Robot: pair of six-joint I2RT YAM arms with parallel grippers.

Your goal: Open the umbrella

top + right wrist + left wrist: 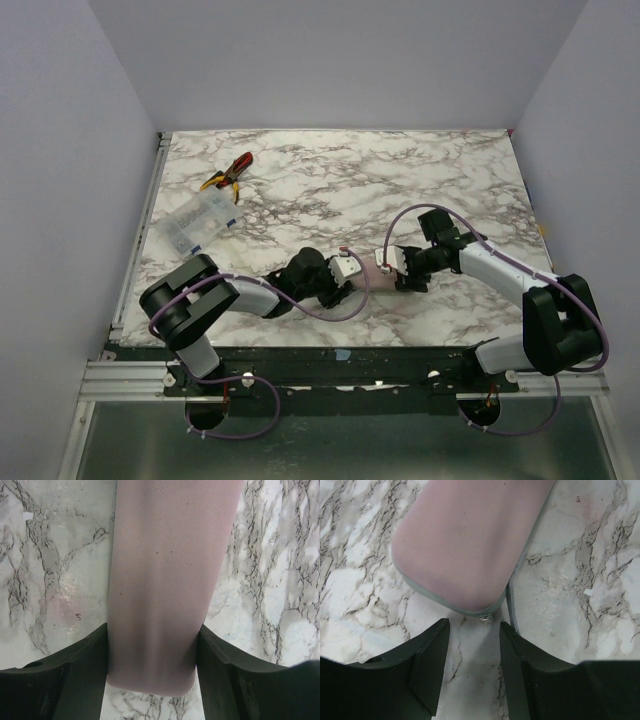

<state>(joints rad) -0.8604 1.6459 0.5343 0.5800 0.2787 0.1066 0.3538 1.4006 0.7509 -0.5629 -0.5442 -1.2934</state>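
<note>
Overhead, the folded pale pinkish-lavender fabric umbrella (377, 272) lies left-right at lower centre of the marble worktop (400, 170), with open marble above. Left wrist: the left claw (473, 630) gapes, the umbrella's rounded end just ahead. Right wrist: the right claw (152, 630) clamps its sides.

Lab test cell: plain white walls (330, 60) enclose marble-patterned table (400, 170).

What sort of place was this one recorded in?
Likely a lab test cell, not a home: plain pale walls box in a marble-look table, two arms are bolted to a metal rail, and props lie about: pliers, a clear box.
</note>
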